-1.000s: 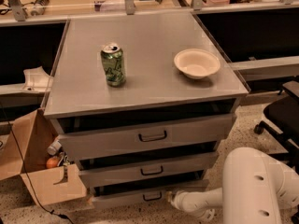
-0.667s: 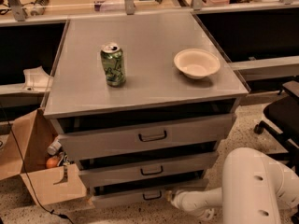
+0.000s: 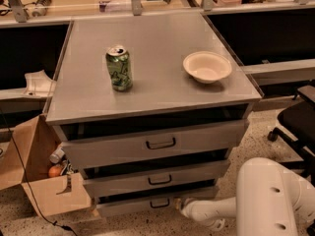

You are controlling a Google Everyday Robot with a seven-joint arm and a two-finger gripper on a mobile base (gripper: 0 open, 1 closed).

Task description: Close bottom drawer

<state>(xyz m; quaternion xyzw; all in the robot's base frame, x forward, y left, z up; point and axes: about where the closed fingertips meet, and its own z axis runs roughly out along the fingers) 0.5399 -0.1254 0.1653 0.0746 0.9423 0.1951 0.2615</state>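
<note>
Grey bottom drawer [image 3: 123, 209] juts out, and since your end effector [image 3: 179, 203], whose state I cannot tell, sits off-centre at its front, pushing may skew and jam it.

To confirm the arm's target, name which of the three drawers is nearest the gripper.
The bottom drawer, the lowest and narrowest front: the gripper sits by its right end, below the middle drawer and top drawer.

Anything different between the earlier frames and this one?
Little visibly changed. The pincer is still low, by the right part of the bottom drawer front, and the drawer sticks out slightly less than before. The can and bowl on top have not moved.
</note>
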